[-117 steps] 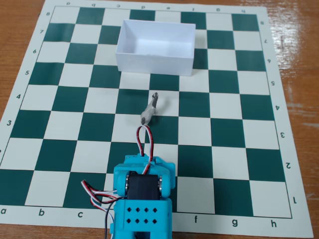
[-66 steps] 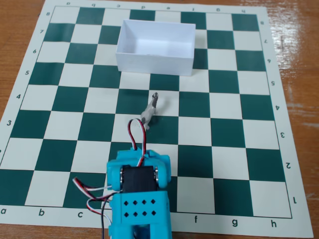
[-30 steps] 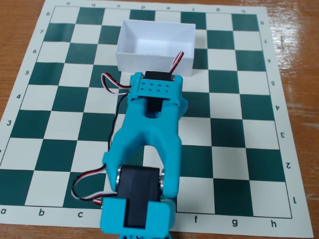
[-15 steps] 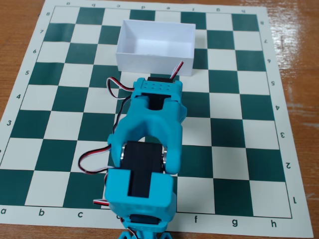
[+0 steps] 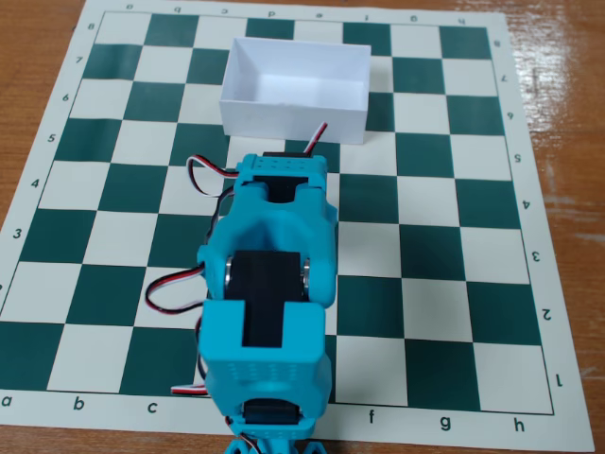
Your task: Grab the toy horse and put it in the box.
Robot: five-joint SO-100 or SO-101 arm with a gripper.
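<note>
**Arm stretched over the board's middle, horse hidden beneath it**

Fixed view: the turquoise arm (image 5: 269,284) enters from the bottom edge and reaches up the picture along the middle of the green-and-cream chessboard (image 5: 444,236). Its lower block, with a grid of small holes, sits near the bottom edge; above it a black servo shows between two turquoise side plates, and the link then narrows to a second perforated block near the top of the arm. Red, white and black wires (image 5: 180,288) loop out on the arm's left side, and another lead arcs up from its top end toward the box.

The gripper lies under the arm's upper end and cannot be seen, so I cannot tell whether its fingers stand wide, narrow, or closed on anything.

The toy horse is not visible anywhere on the board; the arm covers the squares below the box.

The box (image 5: 293,121) rests on the board's upper middle, open side up, its white floor bare. The arm's top end stops just short of its near wall.
</note>
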